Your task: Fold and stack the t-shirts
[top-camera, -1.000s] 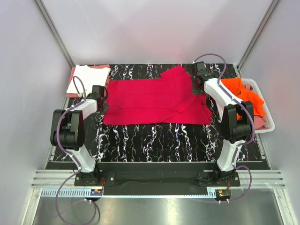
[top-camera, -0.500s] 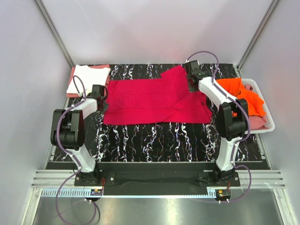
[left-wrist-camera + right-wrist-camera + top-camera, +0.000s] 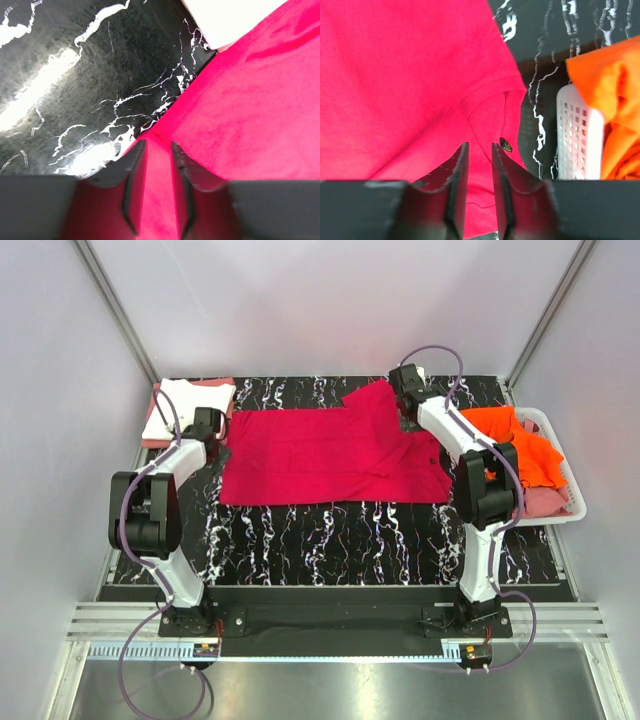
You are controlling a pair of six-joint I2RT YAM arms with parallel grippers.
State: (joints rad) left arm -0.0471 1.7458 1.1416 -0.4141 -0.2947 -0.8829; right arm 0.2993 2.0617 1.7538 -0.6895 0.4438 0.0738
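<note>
The crimson t-shirt [image 3: 320,455] lies spread flat along the far half of the black marbled worktop [image 3: 330,540], its hem end towards the left edge and its collar end towards the right. Within the last second both arms have shifted slightly towards the far edge, and both sets of jaws, clamped a moment ago, have parted. The left gripper [image 3: 158,143] now stands at a narrow gap over the middle of the shirt's left edge, with red cloth lying flat between and under the fingers rather than pinched. The right gripper [image 3: 479,146] is equally narrow above the collar area, also holding nothing. The shirt's outline has barely moved, so it looks released after straightening and ready for its first fold. A folded white t-shirt [image 3: 185,405] sits in the far-left corner, and an orange t-shirt [image 3: 520,440] waits in the basket [image 3: 543,418] at the right edge.
</note>
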